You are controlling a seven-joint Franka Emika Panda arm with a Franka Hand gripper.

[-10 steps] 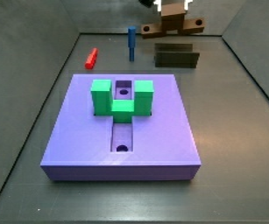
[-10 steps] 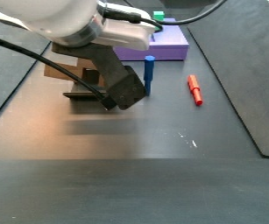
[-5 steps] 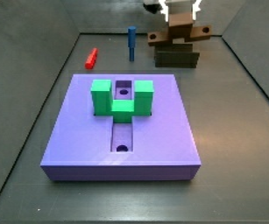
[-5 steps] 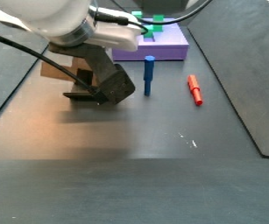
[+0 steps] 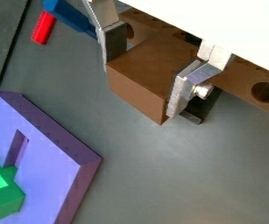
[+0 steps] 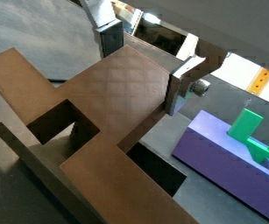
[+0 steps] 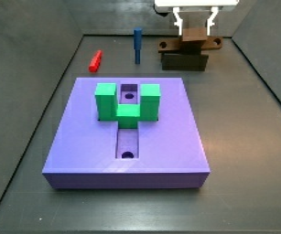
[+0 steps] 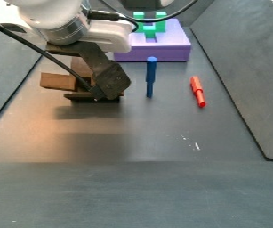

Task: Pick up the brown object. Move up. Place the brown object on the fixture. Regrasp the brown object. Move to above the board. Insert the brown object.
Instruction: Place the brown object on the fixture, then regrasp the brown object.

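The brown object (image 7: 183, 44), clamped in the pincer (image 7: 194, 38), has been lowered onto the fixture (image 7: 183, 61) directly beneath; release and regrasp remain.

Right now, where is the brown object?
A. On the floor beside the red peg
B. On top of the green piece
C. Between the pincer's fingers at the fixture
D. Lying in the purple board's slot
C: in a wrist view the pincer has its fingers on either side of the brown object, down at the fixture.

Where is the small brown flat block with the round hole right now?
The brown block is held between the gripper's fingers, low over the dark fixture at the far end of the floor, beyond the purple board.
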